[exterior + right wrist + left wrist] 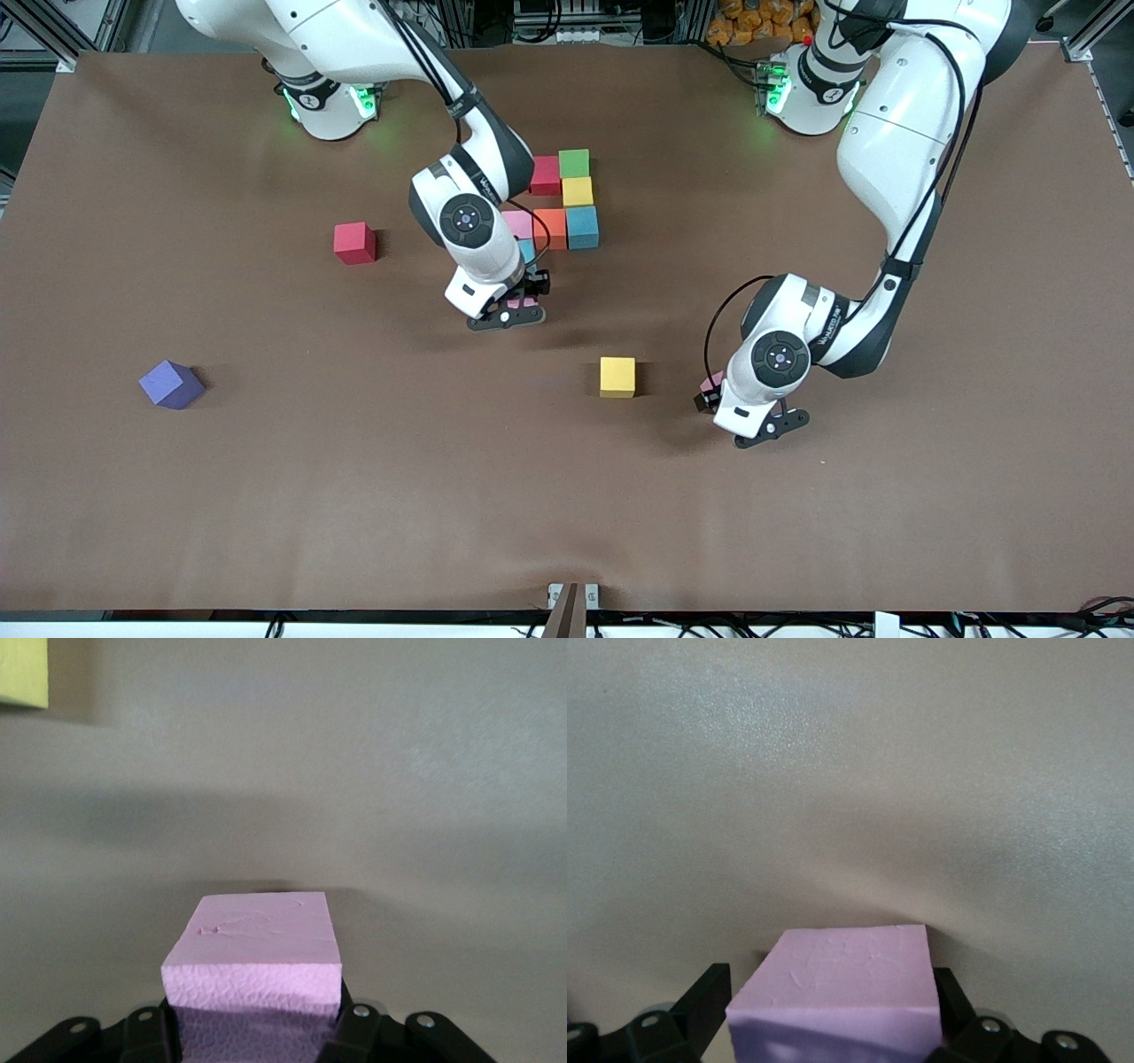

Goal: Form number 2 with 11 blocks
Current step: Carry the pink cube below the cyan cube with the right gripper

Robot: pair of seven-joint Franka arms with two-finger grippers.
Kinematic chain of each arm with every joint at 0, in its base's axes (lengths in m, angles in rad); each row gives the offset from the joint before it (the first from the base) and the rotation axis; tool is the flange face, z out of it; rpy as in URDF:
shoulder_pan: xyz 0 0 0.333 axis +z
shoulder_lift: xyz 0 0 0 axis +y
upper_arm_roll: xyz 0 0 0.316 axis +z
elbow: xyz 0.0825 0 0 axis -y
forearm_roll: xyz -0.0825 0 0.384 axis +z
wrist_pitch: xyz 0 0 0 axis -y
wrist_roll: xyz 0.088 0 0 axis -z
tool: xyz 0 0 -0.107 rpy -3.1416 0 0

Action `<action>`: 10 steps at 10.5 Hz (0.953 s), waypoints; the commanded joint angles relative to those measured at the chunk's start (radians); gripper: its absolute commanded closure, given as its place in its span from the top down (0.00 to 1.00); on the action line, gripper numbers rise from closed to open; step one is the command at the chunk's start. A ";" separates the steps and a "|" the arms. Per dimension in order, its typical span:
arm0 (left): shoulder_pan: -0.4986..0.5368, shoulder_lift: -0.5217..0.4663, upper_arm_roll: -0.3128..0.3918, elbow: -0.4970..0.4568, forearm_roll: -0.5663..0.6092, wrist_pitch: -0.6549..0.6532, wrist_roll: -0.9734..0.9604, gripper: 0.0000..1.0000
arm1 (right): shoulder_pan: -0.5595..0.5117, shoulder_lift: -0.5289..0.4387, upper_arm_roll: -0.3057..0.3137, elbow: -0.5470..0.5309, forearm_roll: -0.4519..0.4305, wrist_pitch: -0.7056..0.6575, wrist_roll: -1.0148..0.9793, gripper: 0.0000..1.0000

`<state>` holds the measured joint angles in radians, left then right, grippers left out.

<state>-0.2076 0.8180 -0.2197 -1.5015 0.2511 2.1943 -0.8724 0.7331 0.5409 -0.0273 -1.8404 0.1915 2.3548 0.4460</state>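
A cluster of touching blocks lies mid-table: red (545,175), green (574,163), yellow (577,191), pink (517,224), orange (550,229), light blue (582,227) and a half-hidden light blue one (527,251). My right gripper (523,304) (252,1028) is shut on a pink block (257,948) just over the table, close to that half-hidden blue block. My left gripper (719,397) (833,1019) stands open astride another pink block (842,966) (711,382) resting on the table. A loose yellow block (617,377) (22,669) lies beside it.
A loose red block (354,243) sits toward the right arm's end, level with the cluster. A purple cube (171,384) lies nearer the front camera at that same end. The brown table (567,505) stretches bare toward the front edge.
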 commanded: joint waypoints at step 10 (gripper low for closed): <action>0.026 -0.005 -0.004 0.007 0.014 0.001 -0.060 1.00 | 0.040 0.022 -0.011 -0.022 0.025 -0.012 0.036 0.25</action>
<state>-0.1969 0.8180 -0.2193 -1.4990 0.2511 2.1957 -0.9087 0.7670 0.5637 -0.0297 -1.8583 0.1956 2.3422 0.4701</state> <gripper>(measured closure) 0.000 0.410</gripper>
